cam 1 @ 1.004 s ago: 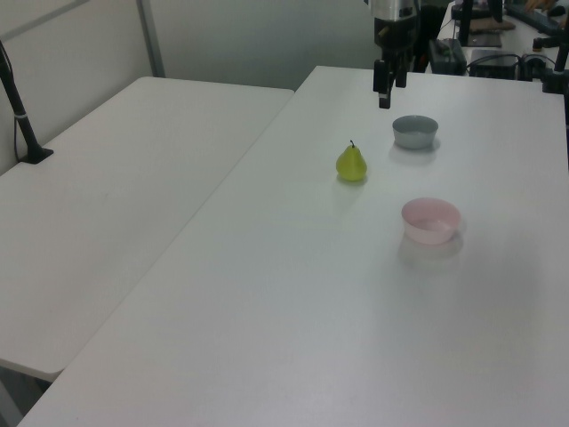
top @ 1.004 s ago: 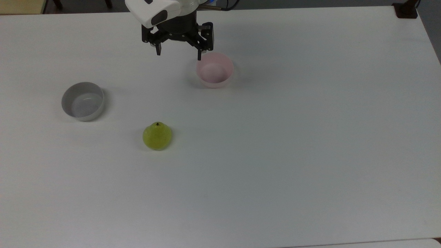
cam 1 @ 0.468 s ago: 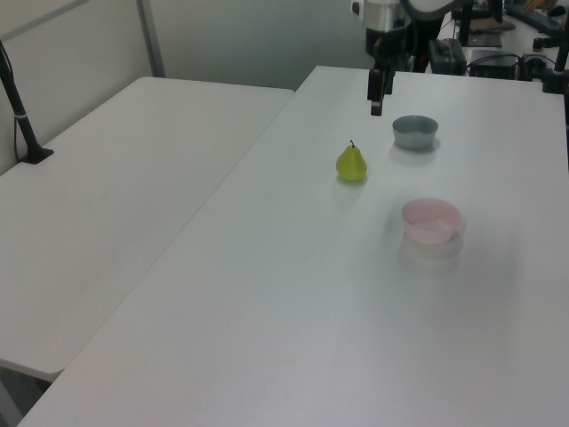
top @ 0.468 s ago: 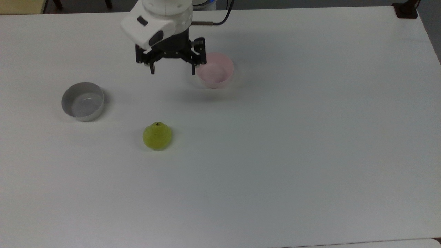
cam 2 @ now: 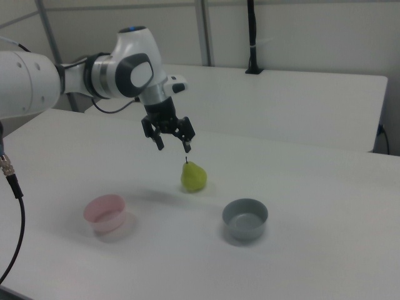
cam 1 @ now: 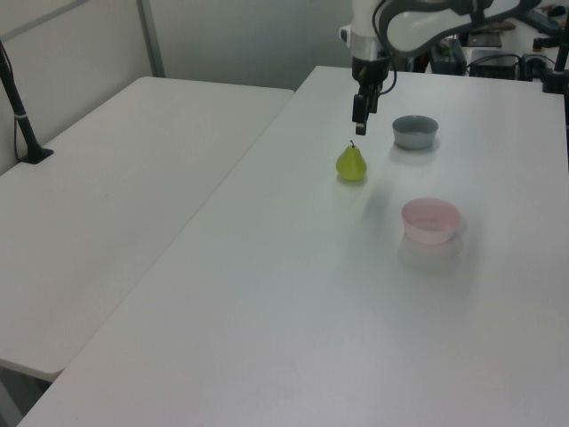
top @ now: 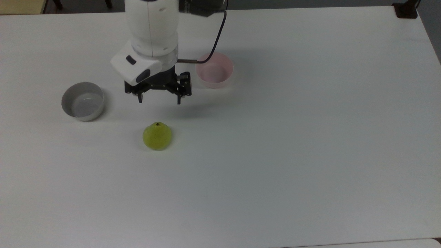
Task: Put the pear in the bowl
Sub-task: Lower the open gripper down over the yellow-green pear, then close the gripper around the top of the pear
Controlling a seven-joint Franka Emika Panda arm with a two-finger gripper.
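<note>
Yellow-green pear [cam 2: 194,177] upright on table [cam 2: 325,206], stem skyward.

No text, label, brand, number or sign can be read in any of the views.
</note>
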